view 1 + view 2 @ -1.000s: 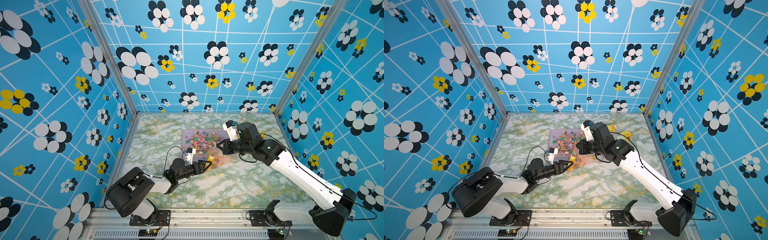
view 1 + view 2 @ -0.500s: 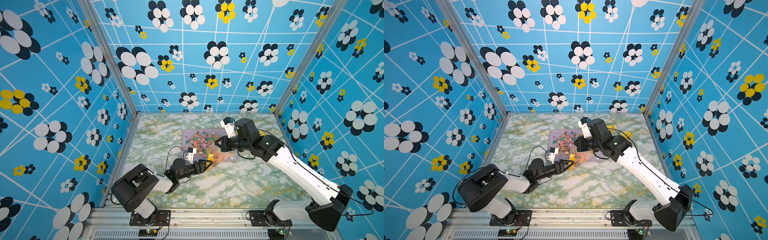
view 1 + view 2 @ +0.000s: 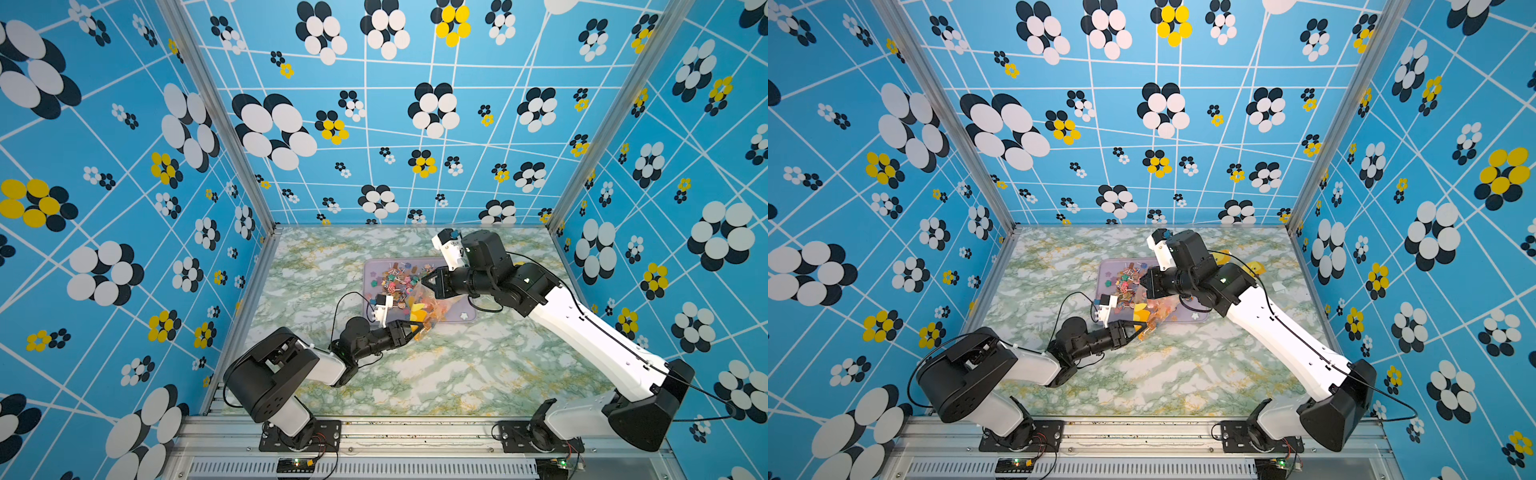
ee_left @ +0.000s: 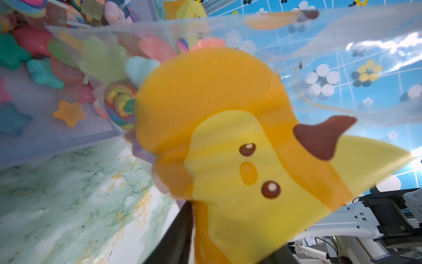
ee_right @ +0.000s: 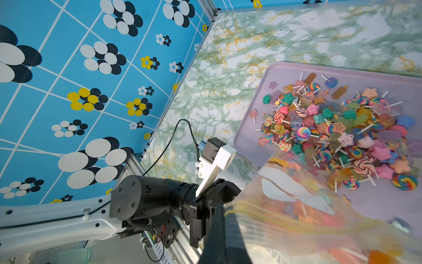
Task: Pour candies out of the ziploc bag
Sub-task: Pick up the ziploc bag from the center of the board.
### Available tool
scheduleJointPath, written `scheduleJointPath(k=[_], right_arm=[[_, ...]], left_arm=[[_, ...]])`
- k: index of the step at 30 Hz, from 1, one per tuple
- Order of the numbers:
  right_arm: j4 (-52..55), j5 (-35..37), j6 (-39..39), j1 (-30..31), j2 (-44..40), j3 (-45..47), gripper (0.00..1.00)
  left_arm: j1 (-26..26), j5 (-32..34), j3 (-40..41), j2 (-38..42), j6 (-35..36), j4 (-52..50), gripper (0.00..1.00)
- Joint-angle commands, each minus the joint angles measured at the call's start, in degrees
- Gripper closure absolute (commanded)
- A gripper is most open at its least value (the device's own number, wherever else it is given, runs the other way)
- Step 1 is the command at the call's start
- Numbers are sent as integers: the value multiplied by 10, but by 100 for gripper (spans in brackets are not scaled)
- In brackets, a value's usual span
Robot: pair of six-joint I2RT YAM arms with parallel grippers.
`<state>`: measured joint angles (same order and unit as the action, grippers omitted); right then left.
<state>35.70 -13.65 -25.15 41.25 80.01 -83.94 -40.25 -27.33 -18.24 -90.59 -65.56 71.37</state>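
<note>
candies [image 5: 338, 130] in a heap on lilac tray [image 5: 280, 75]

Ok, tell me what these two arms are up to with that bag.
The right end effector is shut on a clear ziploc bag printed with a yellow duck, holding it up over a pale lilac plastic tray. A heap of small multicoloured candies lies on the tray, and more show through the bag's plastic. The left end effector is at the bag's low end; whether it grips it is unclear.
</note>
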Motion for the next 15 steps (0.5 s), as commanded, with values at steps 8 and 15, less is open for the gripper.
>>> scheduleJointPath(k=[8, 15], right_arm=[[-34, -3, 24, 7, 16, -25, 100], [-41, 5, 35, 7, 41, -24, 100]], left_arm=[[16, 5, -14, 4, 10, 17, 81], [25, 25, -37, 56, 67, -90, 86]])
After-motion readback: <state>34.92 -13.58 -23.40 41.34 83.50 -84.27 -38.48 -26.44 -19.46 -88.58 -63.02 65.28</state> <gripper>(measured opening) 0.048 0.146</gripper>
